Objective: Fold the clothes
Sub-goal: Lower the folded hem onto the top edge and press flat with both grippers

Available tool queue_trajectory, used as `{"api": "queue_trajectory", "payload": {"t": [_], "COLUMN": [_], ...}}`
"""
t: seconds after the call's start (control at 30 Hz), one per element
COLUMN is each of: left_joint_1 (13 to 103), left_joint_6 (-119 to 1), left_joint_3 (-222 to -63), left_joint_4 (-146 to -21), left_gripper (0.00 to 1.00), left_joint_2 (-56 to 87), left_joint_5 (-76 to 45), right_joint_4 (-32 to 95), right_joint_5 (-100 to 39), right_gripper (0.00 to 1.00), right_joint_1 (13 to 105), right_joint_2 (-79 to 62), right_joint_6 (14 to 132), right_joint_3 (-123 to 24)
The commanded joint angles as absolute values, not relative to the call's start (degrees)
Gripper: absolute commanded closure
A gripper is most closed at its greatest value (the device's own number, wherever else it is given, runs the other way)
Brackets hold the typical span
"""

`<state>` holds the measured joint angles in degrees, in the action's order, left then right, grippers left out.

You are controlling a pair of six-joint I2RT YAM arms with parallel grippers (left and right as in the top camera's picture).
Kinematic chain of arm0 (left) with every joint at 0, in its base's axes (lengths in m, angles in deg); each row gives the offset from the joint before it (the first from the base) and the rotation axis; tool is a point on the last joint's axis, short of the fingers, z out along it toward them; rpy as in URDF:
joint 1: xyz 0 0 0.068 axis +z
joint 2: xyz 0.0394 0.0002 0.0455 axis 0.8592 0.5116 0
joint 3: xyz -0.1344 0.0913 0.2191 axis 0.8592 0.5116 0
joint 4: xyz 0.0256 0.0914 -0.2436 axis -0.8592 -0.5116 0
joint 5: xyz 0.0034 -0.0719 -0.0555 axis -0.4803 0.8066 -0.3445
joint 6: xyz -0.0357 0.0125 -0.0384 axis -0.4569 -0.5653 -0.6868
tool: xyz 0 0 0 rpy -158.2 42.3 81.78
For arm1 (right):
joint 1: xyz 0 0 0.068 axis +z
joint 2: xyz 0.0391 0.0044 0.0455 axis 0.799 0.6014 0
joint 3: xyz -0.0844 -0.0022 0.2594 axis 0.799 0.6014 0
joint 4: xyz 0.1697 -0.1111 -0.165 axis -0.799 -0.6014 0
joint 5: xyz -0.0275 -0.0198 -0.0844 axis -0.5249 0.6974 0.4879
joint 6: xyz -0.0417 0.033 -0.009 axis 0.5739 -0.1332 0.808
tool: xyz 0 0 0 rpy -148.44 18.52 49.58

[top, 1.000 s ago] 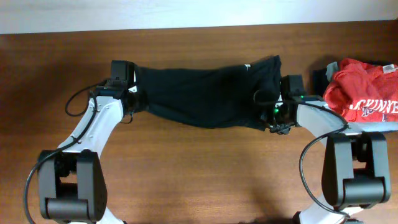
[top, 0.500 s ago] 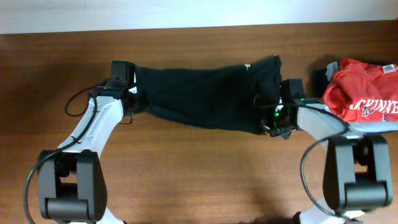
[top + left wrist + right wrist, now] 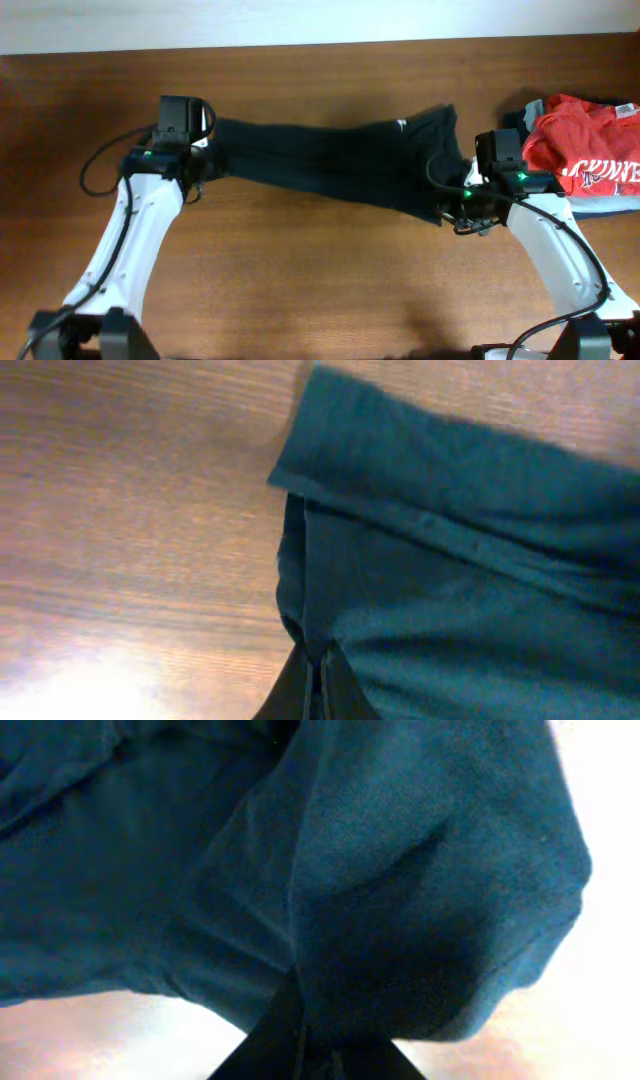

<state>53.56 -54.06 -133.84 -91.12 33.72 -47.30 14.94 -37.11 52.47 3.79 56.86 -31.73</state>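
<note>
On the left, the left arm [image 3: 140, 215] reaches out over the brown worktop [image 3: 300, 280]. The left jaws are pinched tight on the left end of the black shirt [image 3: 330, 165]. The left wrist view shows the cloth [image 3: 470, 560] running away from the closed jaws, with a folded hem across it.

The black shirt is in the middle of the worktop, toward the back. It is pulled into a long band between the two arms. Its long way runs from left to right, and the right end sits a little nearer the robot than the left end. I cannot tell if the middle touches the worktop or hangs just above it.

On the right, the right arm [image 3: 555, 235] holds the other end. The right jaws are closed on a bunched bit of the cloth [image 3: 350, 870]. Each arm is nearest its own end, so I think the next fold needs both arms moving together. Just beyond the right arm lies a red shirt [image 3: 585, 150], close to the black one.
</note>
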Motion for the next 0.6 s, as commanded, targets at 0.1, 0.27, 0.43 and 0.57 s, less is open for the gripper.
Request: {"api": "queue_trajectory", "payload": {"t": [0.1, 0.27, 0.43, 0.57], "left_joint_1": [53.36, 53.36, 53.36, 53.36], "left_joint_6": [-53.34, -53.34, -53.38, -53.4], "left_joint_3": [-134.34, -134.13, -133.97, -133.95], "left_joint_4": [-93.39, -90.96, -89.94, -90.24], "left_gripper": [0.99, 0.99, 0.99, 0.99], "left_joint_2": [32.91, 33.12, 35.18, 38.26], "left_joint_5": [-49.51, -50.45, -50.34, -50.27], "right_joint_4": [13.91, 20.21, 23.62, 24.86], "right_joint_5": [-34.4, -34.4, -34.03, -34.22], "right_gripper": [0.96, 0.96, 0.96, 0.96], "right_joint_1": [52.26, 52.32, 52.32, 52.32], "right_joint_2": [3.44, 3.57, 5.03, 6.82], "right_joint_6": [58.24, 60.88, 62.08, 63.85], "right_joint_3": [-32.0, -31.97, -31.97, -31.97]}}
